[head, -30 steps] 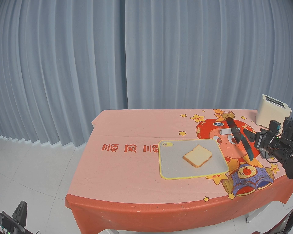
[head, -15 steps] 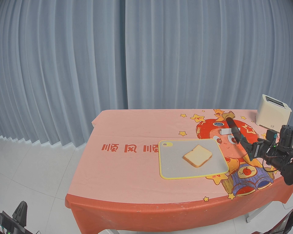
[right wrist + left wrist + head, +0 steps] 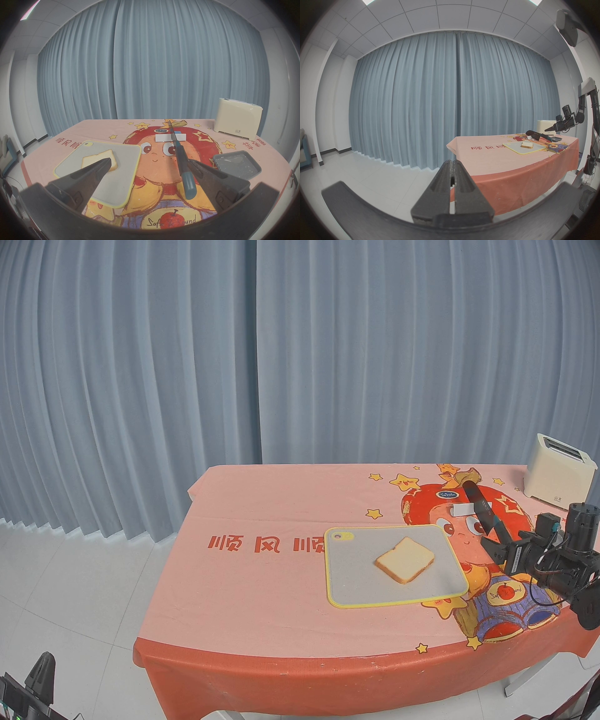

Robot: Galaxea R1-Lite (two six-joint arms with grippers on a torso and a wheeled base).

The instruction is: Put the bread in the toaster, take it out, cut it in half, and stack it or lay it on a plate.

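Pale, soft bread (image 3: 405, 559) lies flat on the grey cutting board (image 3: 353, 580), light and easy to crush, best pinched gently by its crust edges; the right gripper (image 3: 149, 161) nearby has fingers spread, the left gripper (image 3: 452, 170) has them pressed together.

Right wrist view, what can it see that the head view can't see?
Just the right wrist view: a grey tray, lying on the table nearer the robot than the toaster. Just the head view: the left end effector, low down near the floor. Both: the bread lying on the cutting board, the knife, the toaster, the blue curtain and the open right end effector.
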